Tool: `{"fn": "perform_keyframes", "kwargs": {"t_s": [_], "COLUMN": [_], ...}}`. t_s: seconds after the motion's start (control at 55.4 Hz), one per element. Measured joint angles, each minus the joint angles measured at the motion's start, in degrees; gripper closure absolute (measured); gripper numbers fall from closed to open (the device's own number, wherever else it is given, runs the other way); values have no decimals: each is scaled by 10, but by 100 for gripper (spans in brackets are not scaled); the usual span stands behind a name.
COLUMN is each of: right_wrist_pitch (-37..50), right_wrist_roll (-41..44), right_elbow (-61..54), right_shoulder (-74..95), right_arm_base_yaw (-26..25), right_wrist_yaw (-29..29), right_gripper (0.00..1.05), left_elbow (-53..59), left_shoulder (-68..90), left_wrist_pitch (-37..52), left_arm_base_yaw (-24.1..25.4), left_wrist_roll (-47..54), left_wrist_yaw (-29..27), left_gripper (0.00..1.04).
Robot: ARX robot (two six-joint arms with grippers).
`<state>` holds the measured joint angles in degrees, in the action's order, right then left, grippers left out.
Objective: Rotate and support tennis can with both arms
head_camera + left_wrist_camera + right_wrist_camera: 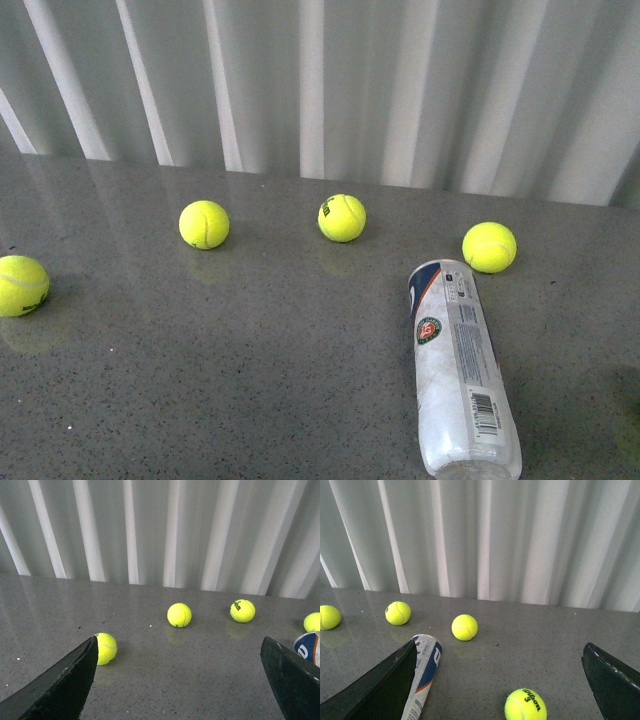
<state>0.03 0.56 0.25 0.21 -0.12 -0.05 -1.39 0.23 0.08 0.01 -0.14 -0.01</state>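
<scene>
On the grey speckled stone desk (250,380), the tall clear plastic tennis can (457,370) with a navy, white and orange label lies on its side at about 5 o'clock. Its long axis runs nearly from 12 to 6 o'clock, with the labelled end farther off and the clear end nearest the camera. Five yellow-green felt tennis balls (204,224) are spread across the desk. One sits at 9 o'clock by the edge of the view, two lie side by side around 12 o'clock, one lies just beside the can's far end, at its 1 o'clock, and one just shows at the right edge. A pleated white curtain (330,80) hangs behind. In the left wrist view, the left hand (179,640) has its two black fingers (60,685) spread wide apart with one ball between them, by the left finger's tip. Three more balls lie beyond it, and the navy and orange end of the can (309,647) shows just by one finger. In the right wrist view, the right hand (500,644) is likewise spread wide and grips nothing. The can (424,672) lies close against one black finger (375,690), with its labelled end pointing away. One ball marked 3 (525,705) lies between the fingers, and three more lie farther off towards the curtain.
</scene>
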Motion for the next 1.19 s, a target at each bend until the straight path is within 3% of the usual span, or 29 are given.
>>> {"fn": "perform_keyframes", "kwargs": {"t_s": [0.867, 0.921, 0.975, 1.011, 1.192], "right_wrist_pitch": [0, -43, -125, -126, 49], "right_wrist_roll": [0, 9, 17, 16, -40], "right_elbow": [0, 17, 72, 97, 274], "right_shoulder": [0, 18, 96, 138, 417], "right_arm_base_yaw": [0, -2, -21, -38, -148], "right_wrist_yaw": [0, -3, -31, -52, -46], "right_gripper": [7, 7, 7, 7, 7], "left_elbow": [0, 0, 0, 0, 0], "left_shoulder": [0, 0, 0, 0, 0], "left_wrist_pitch": [0, 0, 0, 0, 0], "left_arm_base_yaw": [0, 0, 0, 0, 0], "left_wrist_roll": [0, 0, 0, 0, 0], "left_wrist_yaw": [0, 0, 0, 1, 0], "left_gripper": [7, 7, 7, 7, 7]}}
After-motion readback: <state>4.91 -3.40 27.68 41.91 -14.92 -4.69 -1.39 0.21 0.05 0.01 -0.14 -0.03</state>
